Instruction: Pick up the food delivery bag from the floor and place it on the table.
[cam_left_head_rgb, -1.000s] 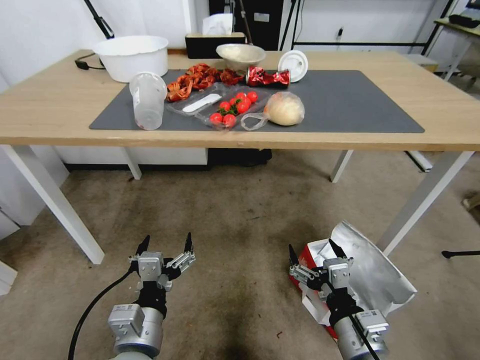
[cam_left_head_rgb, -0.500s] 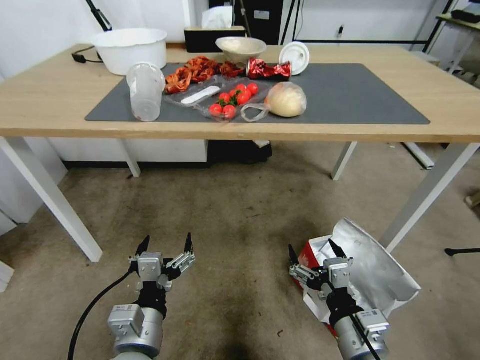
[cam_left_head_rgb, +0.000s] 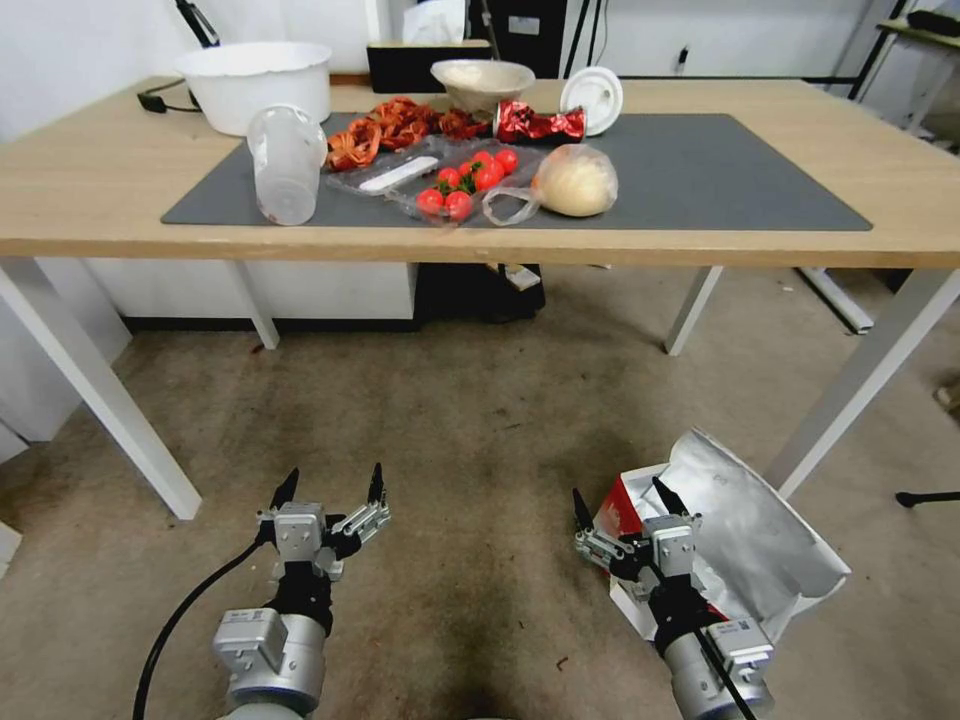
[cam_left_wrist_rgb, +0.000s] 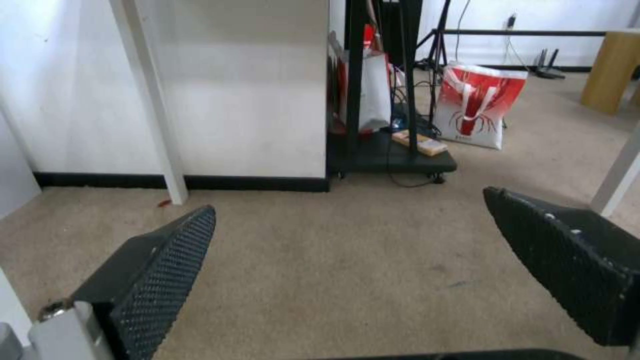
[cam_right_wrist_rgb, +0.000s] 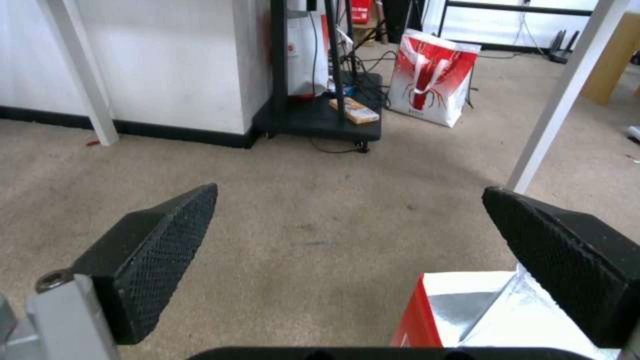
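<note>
The food delivery bag (cam_left_head_rgb: 745, 530) lies on the carpet at the right, open, with silver foil lining and a red side showing. My right gripper (cam_left_head_rgb: 617, 492) hangs open just above its near left corner; the right wrist view shows that corner (cam_right_wrist_rgb: 467, 310) below the wide-apart fingers (cam_right_wrist_rgb: 160, 250), nothing between them. My left gripper (cam_left_head_rgb: 333, 476) is open over bare carpet to the left, empty in its wrist view (cam_left_wrist_rgb: 350, 200). The table (cam_left_head_rgb: 90, 190) with its dark grey mat (cam_left_head_rgb: 720, 170) stands ahead.
On the mat lie a clear cup (cam_left_head_rgb: 285, 165), tomatoes (cam_left_head_rgb: 465, 185), a bagged bun (cam_left_head_rgb: 572, 182), a crushed red can (cam_left_head_rgb: 540, 125) and shells. White table legs (cam_left_head_rgb: 95, 390) (cam_left_head_rgb: 860, 380) flank the floor space. Another red-and-white bag (cam_right_wrist_rgb: 430, 80) stands far behind.
The whole head view has shifted: the table now sits higher and the bag slightly higher and further right, so the camera has moved. Both arms keep the same open pose.
</note>
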